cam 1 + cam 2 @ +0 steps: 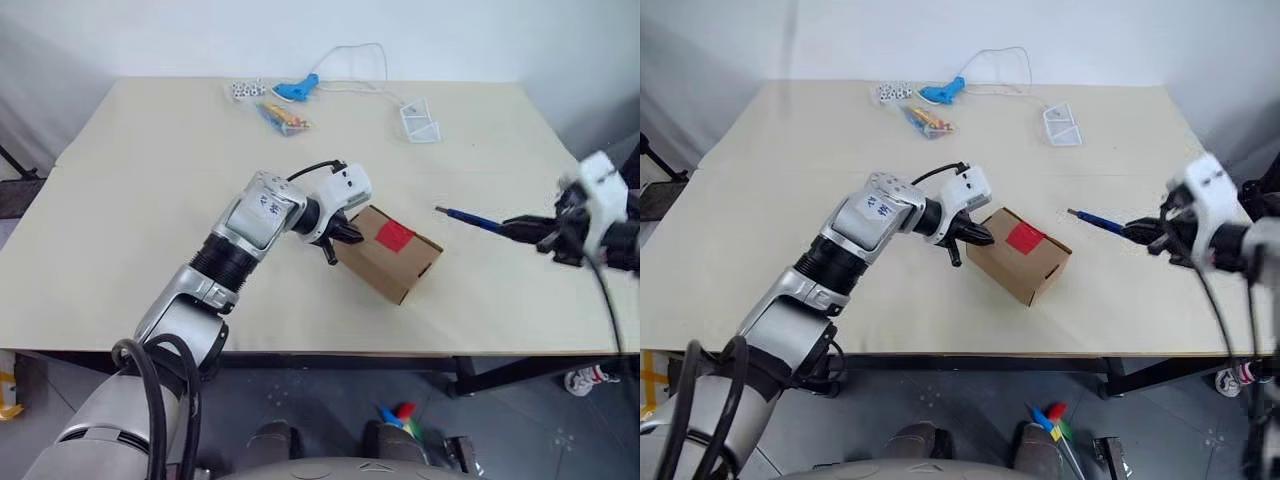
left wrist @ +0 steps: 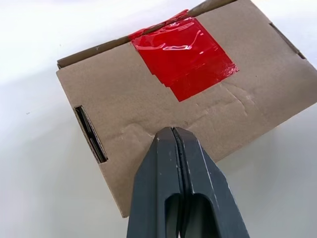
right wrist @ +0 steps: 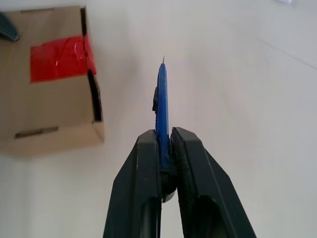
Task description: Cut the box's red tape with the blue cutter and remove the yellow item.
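Observation:
A small brown cardboard box (image 1: 392, 258) lies closed in the middle of the table, with the red tape (image 1: 394, 236) across its top seam. My left gripper (image 1: 338, 240) is shut with nothing in it, its tips resting against the box's left end; the left wrist view shows the box (image 2: 148, 114) and the red tape (image 2: 183, 57) up close. My right gripper (image 1: 530, 232) hovers right of the box, shut on the blue cutter (image 1: 468, 218), whose tip points left toward the box. The blue cutter (image 3: 162, 109) shows blade-first in the right wrist view. The yellow item is on the floor at the left.
At the table's far edge lie a light-blue corded tool (image 1: 296, 89), a packet of colourful sticks (image 1: 283, 118), some small dice-like pieces (image 1: 245, 90) and a clear folded holder (image 1: 420, 120). The table's front edge runs just below the box.

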You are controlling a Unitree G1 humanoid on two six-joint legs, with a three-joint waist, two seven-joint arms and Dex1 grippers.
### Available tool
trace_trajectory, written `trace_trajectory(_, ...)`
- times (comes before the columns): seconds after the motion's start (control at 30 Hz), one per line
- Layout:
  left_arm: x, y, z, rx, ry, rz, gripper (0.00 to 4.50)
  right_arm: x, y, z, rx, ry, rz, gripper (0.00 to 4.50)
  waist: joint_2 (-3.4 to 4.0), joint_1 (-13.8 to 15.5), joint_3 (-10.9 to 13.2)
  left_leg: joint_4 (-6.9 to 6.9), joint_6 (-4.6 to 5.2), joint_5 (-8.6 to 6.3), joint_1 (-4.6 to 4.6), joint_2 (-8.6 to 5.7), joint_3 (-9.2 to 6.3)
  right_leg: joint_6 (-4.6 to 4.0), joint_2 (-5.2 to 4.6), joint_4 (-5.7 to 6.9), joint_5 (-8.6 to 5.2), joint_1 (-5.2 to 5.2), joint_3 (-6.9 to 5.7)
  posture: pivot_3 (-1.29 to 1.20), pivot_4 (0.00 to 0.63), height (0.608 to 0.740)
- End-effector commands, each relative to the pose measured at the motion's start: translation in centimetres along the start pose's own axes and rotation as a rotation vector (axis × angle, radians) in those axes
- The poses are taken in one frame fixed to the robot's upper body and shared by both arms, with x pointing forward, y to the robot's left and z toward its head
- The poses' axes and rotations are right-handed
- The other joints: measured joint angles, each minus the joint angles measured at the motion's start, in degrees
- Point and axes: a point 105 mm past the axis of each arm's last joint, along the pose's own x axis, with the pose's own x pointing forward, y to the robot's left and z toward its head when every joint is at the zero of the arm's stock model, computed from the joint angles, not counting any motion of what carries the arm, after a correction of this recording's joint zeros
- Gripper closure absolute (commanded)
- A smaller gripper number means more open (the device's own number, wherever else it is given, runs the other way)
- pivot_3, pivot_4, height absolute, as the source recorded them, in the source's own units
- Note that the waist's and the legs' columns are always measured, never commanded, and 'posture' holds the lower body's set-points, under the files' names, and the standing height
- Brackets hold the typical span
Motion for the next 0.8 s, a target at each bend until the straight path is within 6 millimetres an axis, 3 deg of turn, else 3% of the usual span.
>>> trace_trajectory(0.03, 0.9, 0.6, -3.4, -0.051, 0.128, 0.043, 4.50, -0.9, -1.7, -0.7, -0.019, -0.143, -0.193, 4.39, 0.02, -0.1, 0.0, -0.01, 0.01, 0.00, 0.02, -0.02, -0.01, 0.00, 0.00, -0.02, 0.00, 0.02, 0.00, 0.00, 0.150, 0.740)
trace_trajectory(0.2, 0.8, 0.7, -3.5, -0.054, 0.125, 0.044, 4.50, -0.3, -1.8, -5.7, 0.080, -0.140, -0.285, 4.39, 0.05, -0.3, 0.0, -0.08, 0.02, 0.01, 0.15, -0.02, 0.01, 0.01, 0.03, -0.03, 0.00, 0.09, 0.05, 0.00, 0.150, 0.740)
trace_trajectory(0.33, 0.7, 0.8, -3.6, -0.059, 0.126, 0.049, 4.50, -0.2, -1.9, -8.2, 0.110, -0.107, -0.335, 4.39, 0.09, -0.4, 0.0, -0.14, 0.04, 0.01, 0.25, 0.01, 0.09, 0.01, 0.03, -0.04, 0.00, 0.12, 0.15, 0.00, 0.150, 0.740)
trace_trajectory(0.43, 0.6, 0.8, -3.6, -0.062, 0.124, 0.053, 4.50, -0.3, -1.5, -9.0, 0.101, -0.069, -0.329, 3.42, 0.14, -0.4, 0.0, -0.22, 0.04, 0.01, 0.32, 0.08, 0.12, 0.01, 0.03, -0.06, 0.00, 0.13, 0.19, 0.00, 0.150, 0.740)
trace_trajectory(0.57, 0.4, 0.9, -3.8, -0.069, 0.120, 0.059, 4.50, -1.3, -1.6, -7.8, 0.077, -0.095, -0.347, 2.08, 0.15, -0.5, 0.0, -0.30, 0.06, 0.01, 0.38, 0.18, 0.16, 0.01, 0.01, -0.08, 0.00, 0.13, 0.25, 0.00, 0.150, 0.740)
trace_trajectory(0.73, 0.0, 0.8, -3.7, -0.073, 0.106, 0.061, 4.50, -2.4, -1.5, -6.2, -0.002, -0.101, -0.343, 0.27, 0.17, -0.5, 0.0, -0.64, 0.08, 0.03, 0.59, 0.18, 0.31, 0.01, 0.00, -0.15, 0.00, 0.13, 0.38, 0.00, 0.150, 0.740)
trace_trajectory(0.8, -0.4, 1.1, -3.5, -0.078, 0.089, 0.072, 4.50, -2.3, -1.3, -3.8, -0.058, -0.132, -0.308, 0.06, 0.17, -0.6, 0.0, -0.79, 0.08, 0.05, 0.62, 0.17, 0.32, 0.01, 0.00, -0.24, 0.00, 0.13, 0.37, 0.00, 0.150, 0.740)
